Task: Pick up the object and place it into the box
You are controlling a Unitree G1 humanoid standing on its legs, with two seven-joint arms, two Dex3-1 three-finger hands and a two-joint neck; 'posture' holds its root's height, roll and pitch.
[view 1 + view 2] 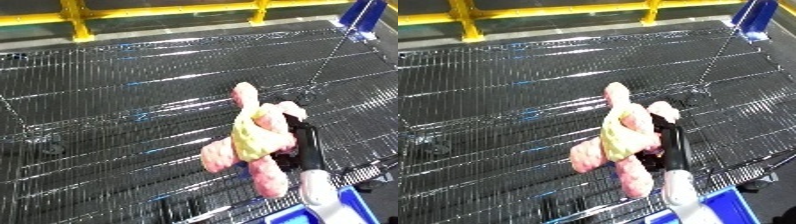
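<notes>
In the lower right of the frame, the right hand (303,145) has its black fingers curled round a pink and yellow plush toy (251,141), holding it above the dark wire mesh surface (115,100). A corner of the blue bin (722,205) shows at the bottom right edge, just beside the white forearm. Yellow rails (133,12) run along the top of the frame.
</notes>
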